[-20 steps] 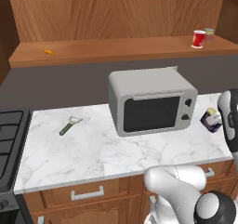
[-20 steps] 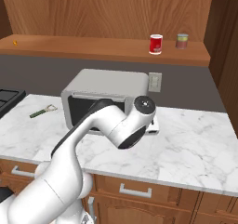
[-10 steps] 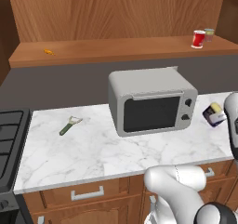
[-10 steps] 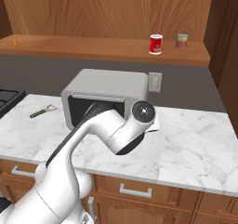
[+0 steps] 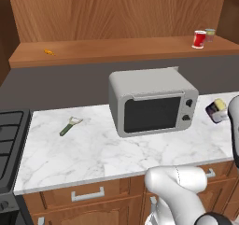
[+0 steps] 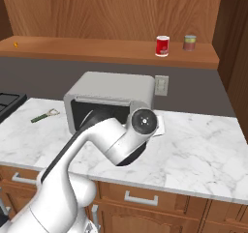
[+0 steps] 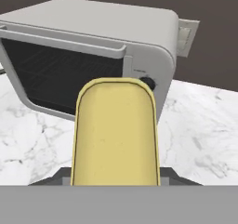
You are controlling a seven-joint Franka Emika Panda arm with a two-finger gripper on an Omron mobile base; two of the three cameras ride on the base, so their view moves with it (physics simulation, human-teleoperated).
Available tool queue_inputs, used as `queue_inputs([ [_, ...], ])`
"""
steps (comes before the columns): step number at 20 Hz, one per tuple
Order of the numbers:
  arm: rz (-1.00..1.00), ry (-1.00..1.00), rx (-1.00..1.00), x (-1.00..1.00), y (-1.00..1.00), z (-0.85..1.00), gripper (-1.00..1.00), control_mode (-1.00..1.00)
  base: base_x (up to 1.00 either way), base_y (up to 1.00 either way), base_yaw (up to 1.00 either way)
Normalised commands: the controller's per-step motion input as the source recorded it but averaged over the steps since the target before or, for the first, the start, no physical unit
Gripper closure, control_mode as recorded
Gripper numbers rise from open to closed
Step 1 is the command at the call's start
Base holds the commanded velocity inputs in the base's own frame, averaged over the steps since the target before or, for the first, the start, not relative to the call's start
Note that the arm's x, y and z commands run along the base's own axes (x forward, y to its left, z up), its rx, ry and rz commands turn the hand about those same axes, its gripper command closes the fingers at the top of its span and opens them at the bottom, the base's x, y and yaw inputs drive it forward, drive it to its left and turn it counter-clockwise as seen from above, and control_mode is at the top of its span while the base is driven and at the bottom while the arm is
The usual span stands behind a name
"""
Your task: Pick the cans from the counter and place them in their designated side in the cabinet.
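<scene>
The squat dark blue can with a yellow top [image 5: 216,110] hangs lifted just above the right end of the white grey-veined marble worktop [image 5: 93,149], to the right of the grey microwave [image 5: 151,100], with the white arm at its right edge. In the hand view its yellow top [image 7: 115,132] sits right in front of the camera, the gripper pinching it from both sides, with the microwave's dark door beyond. The red cylindrical can with a white rim [image 6: 162,46] stands upright at the right end of the long brown wood-grain shelf [image 6: 97,50], near a pale greenish can with a reddish band [image 6: 190,42]. A green-handled peeler [image 5: 69,126] lies on the worktop's left part, near the black stove [image 5: 9,149].
</scene>
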Motion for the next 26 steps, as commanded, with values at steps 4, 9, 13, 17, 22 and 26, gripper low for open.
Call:
queue_inputs([
  [4,-0.03,0.00,-0.03,-0.15,-0.02,0.29,1.00,-1.00,0.00,0.00,0.00],
  [9,-0.03,0.00,-0.02,-0.13,0.00,0.39,1.00,-1.00,0.00,0.00,0.00],
  [13,0.00,-0.03,-0.01,-0.18,0.00,0.33,1.00,-1.00,0.00,0.00,0.00],
  [17,0.00,-0.06,0.00,-0.16,0.00,0.26,1.00,-1.00,0.00,0.00,0.00],
  [22,0.00,-0.07,0.00,-0.04,0.00,0.18,1.00,-1.00,0.00,0.00,0.00],
  [26,0.00,-0.04,0.00,0.00,0.02,0.22,1.00,-1.00,0.00,0.00,0.00],
])
